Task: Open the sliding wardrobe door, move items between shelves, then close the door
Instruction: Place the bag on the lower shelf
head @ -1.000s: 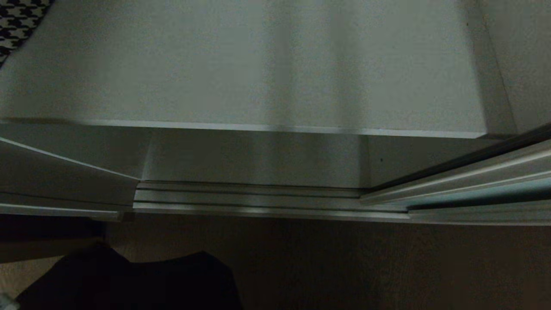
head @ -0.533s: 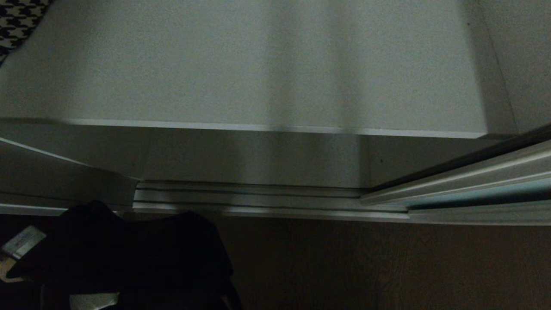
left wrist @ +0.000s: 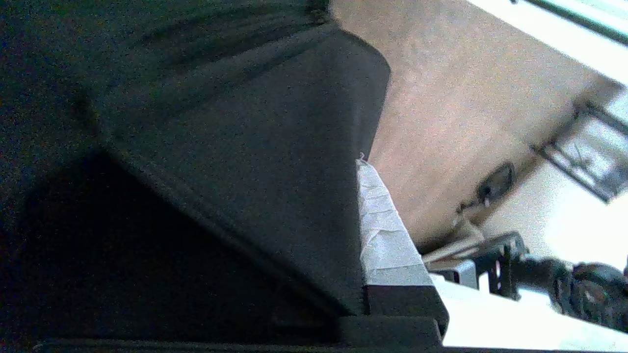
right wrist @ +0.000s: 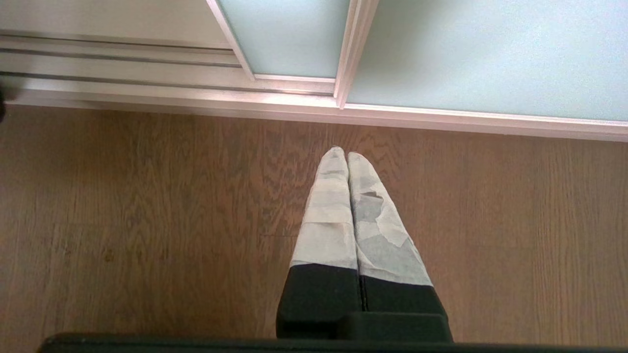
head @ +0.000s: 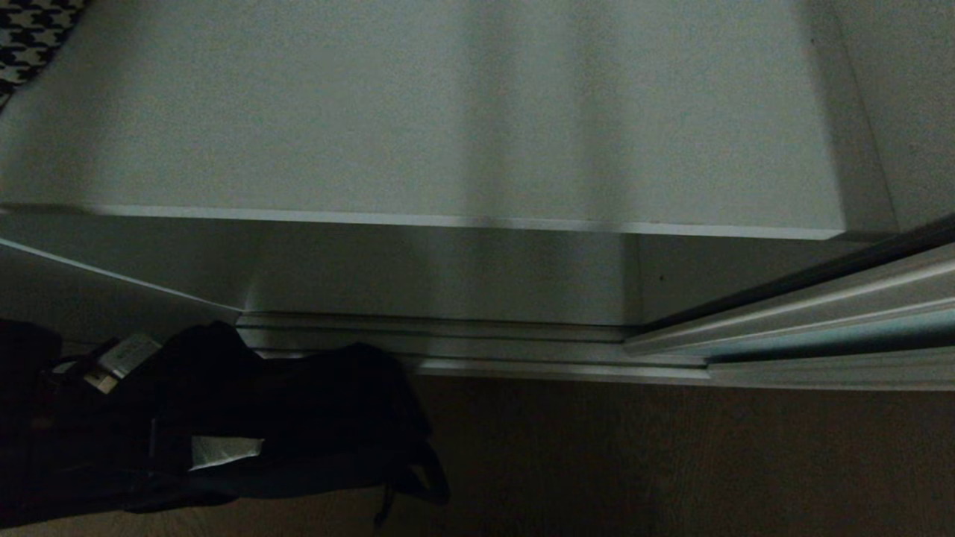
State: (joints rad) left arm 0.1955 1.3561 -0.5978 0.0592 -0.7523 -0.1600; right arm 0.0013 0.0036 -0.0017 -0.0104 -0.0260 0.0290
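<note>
Left pincer (left wrist: 365,230) is squeezed shut on a soft black bag (head: 298,418). In the left wrist view the bag's dark cloth covers most of the picture, and only one taped white finger (left wrist: 385,235) peeks out beside it. In the head view the bag hangs low at about 8 o'clock, over the brown wood floor (head: 671,462). It sits just in front of the ribbed silver floor track (head: 477,347) and hides the track's left end. Behind the track, toward 12 o'clock, a wide pale shelf (head: 448,134) fills the wardrobe bay. A black-and-white checked cloth (head: 30,33) shows at 10 o'clock. The sliding door (head: 843,332) is pushed aside at 3 o'clock. Right pincer (right wrist: 347,156) points down at the floor, fingers pressed together, holding nothing, near the frosted glass door.
</note>
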